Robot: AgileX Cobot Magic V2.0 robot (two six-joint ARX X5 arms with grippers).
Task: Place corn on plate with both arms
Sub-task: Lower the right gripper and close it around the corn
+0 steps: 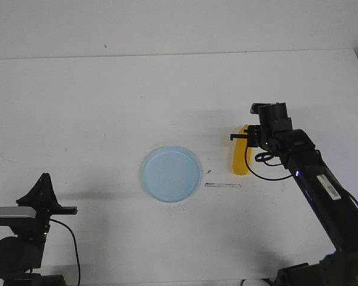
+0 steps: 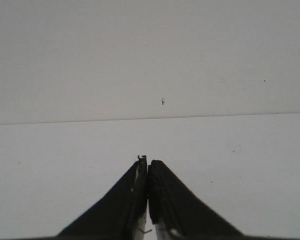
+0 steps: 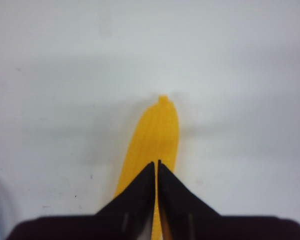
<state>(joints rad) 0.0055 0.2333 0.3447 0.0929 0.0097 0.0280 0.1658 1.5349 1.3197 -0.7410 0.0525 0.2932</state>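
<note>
The yellow corn (image 1: 241,159) lies flat on the white table, just right of the empty pale blue plate (image 1: 171,174). My right gripper (image 1: 246,138) is over the far part of the cob. In the right wrist view its jaws (image 3: 156,162) are shut with only a hairline gap, and the corn (image 3: 158,127) lies beneath and beyond them, wider than the gap, so nothing is held. My left gripper (image 1: 44,177) sits at the near left corner, far from both. In the left wrist view it (image 2: 147,162) is shut and empty over bare table.
A thin clear strip (image 1: 222,185) lies on the table between the plate and the corn, with a small dark mark (image 1: 209,171) beside it. The table's far edge (image 1: 179,55) meets a pale wall. The right arm's cables (image 1: 264,158) hang near the corn.
</note>
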